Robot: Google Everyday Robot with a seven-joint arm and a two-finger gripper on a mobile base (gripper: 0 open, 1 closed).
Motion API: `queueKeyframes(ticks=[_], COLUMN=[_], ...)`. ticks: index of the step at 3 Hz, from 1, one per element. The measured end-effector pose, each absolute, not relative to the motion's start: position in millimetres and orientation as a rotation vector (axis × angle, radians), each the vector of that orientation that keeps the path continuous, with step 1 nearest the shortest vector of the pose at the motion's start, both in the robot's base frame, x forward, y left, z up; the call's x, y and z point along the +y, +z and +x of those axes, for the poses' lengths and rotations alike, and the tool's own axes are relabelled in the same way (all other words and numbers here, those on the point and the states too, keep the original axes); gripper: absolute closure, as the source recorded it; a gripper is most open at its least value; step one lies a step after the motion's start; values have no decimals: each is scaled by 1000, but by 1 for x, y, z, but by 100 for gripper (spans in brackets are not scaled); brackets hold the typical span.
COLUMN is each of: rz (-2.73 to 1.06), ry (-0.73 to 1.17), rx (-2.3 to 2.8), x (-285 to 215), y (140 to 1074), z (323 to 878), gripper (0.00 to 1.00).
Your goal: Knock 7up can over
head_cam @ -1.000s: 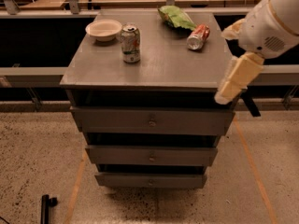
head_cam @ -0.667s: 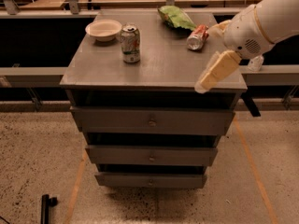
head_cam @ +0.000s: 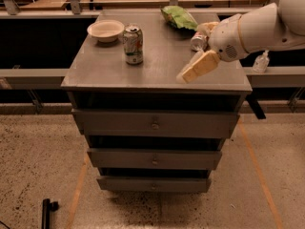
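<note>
Camera view: 7up can (head_cam: 133, 44) stands upright on the cabinet top (head_cam: 162, 68), near the bowl (head_cam: 106, 30). Gripper (head_cam: 188, 75) hangs over the front edge of the top, well apart from the can; open or closed, I cannot tell.

Risks, as I judge them:
- A sweep set too high passes over the can; too low, it scrapes the top.
- A slow push low on the can may slide it into the bowl instead of tipping it.
- The red can (head_cam: 198, 41) lies by the wrist; a careless swing could roll it off.
</note>
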State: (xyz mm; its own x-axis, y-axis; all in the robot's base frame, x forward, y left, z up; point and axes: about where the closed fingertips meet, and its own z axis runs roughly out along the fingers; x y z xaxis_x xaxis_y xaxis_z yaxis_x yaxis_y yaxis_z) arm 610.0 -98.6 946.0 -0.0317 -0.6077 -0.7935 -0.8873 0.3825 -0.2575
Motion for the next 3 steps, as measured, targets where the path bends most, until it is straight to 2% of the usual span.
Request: queueKeyframes(ticks=[2,3], rz=[-1248,-1127], ry=[375,345], rx=[1737,1711], x=[-95,-85], y=[941,931], z=[624,673], gripper=[0,0])
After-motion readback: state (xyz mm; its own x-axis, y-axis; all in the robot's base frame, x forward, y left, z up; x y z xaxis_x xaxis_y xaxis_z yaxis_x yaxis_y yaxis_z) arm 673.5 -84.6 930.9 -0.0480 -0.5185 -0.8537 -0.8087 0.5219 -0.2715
